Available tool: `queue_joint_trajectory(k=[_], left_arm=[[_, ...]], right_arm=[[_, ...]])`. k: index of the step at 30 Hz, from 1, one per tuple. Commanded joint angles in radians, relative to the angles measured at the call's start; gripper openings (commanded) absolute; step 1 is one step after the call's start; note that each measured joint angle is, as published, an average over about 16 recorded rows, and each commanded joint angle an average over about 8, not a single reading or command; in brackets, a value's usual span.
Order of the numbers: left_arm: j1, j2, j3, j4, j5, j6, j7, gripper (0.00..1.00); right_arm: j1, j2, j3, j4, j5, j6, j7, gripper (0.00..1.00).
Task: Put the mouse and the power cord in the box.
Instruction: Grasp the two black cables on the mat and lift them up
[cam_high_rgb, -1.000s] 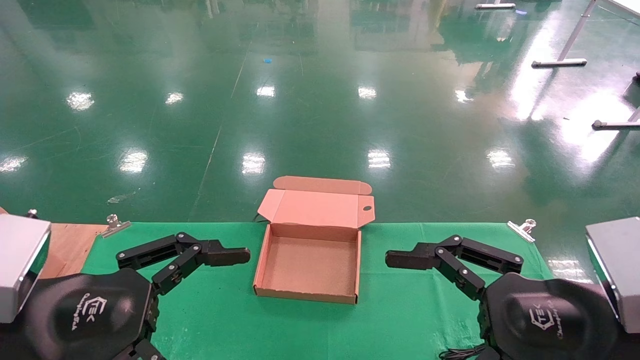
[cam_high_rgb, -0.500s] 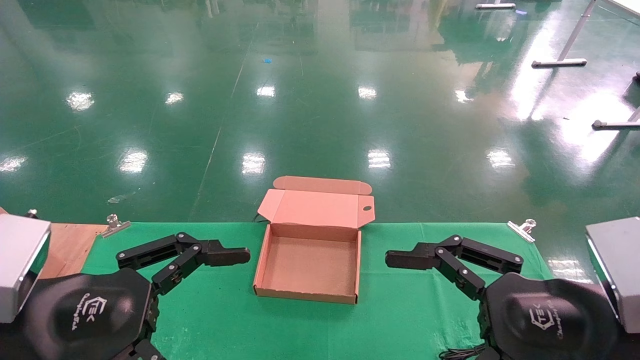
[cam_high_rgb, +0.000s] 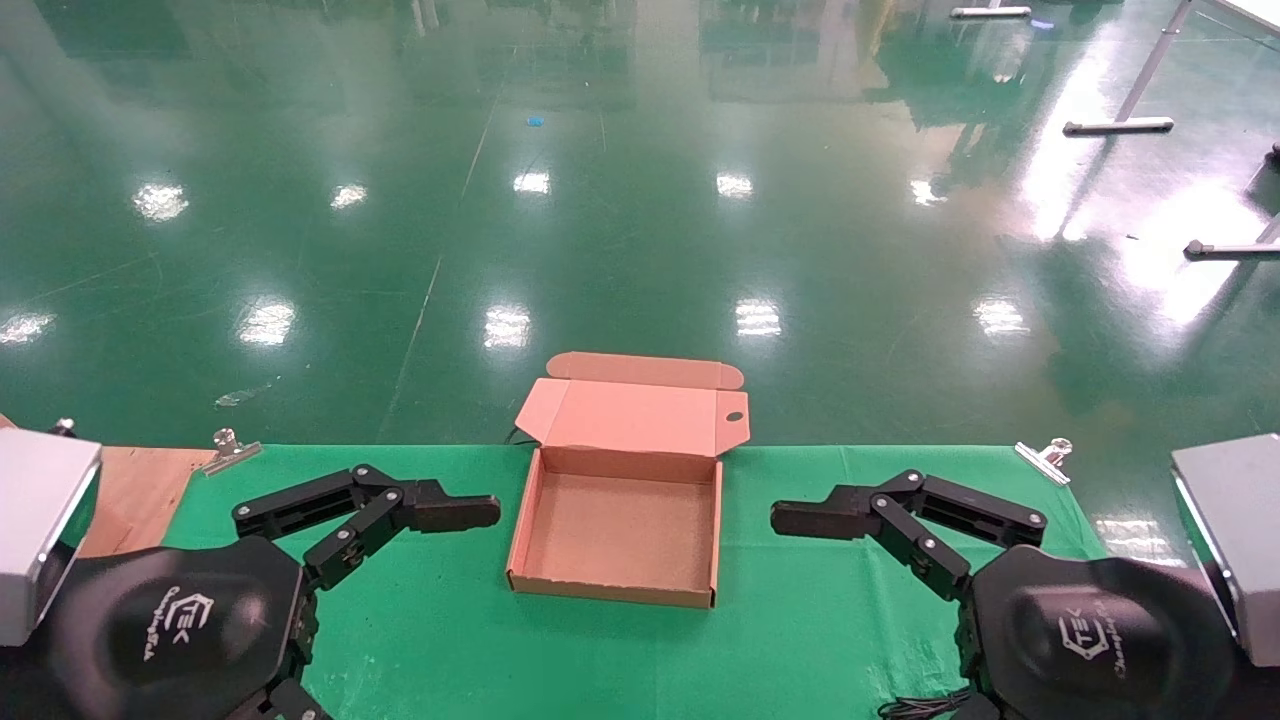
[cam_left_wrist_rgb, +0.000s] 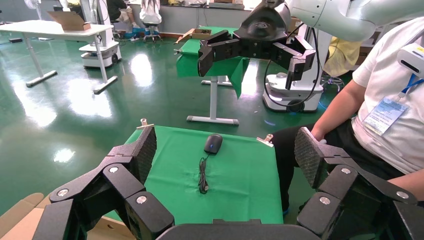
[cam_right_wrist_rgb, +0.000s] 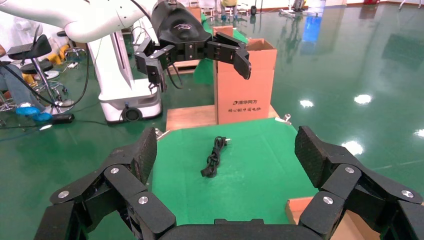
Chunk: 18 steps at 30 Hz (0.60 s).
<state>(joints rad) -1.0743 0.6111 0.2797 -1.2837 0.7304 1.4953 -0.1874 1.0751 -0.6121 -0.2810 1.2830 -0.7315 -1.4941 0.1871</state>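
Both arms are low over the near part of the counter (cam_high_rgb: 800, 620), one at each side of the box (cam_high_rgb: 620, 540), and their fingers point inward toward it. The left gripper (cam_left_wrist_rgb: 225, 150) is wide open and holds nothing. The right gripper (cam_right_wrist_rgb: 225, 152) is also wide open and empty.

The box stands open at the middle of the green cloth, with its lid (cam_high_rgb: 635, 415) leaning back over the far edge of the counter. Its inside is bare. Free green cloth lies between each gripper and the side walls of the box.

In the left wrist view the mouse (cam_left_wrist_rgb: 213, 143) lies on the cloth near the right end of the counter, with its thin wire (cam_left_wrist_rgb: 202, 175) running from it. In the right wrist view the power cord (cam_right_wrist_rgb: 215, 156) lies gathered on the cloth toward the left end.

Compared with the frames before, nothing has moved: both arms and the box are in the same places.
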Motion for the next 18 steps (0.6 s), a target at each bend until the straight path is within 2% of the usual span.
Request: queue_joint_trajectory(k=[1,18], left_arm=[[0.0,0.0,0.0,0.0,0.0,0.0,0.0,1.0],[0.0,0.0,0.0,0.0,0.0,0.0,0.0,1.0]], right_arm=[[0.0,0.0,0.0,0.0,0.0,0.0,0.0,1.0],[0.0,0.0,0.0,0.0,0.0,0.0,0.0,1.0]])
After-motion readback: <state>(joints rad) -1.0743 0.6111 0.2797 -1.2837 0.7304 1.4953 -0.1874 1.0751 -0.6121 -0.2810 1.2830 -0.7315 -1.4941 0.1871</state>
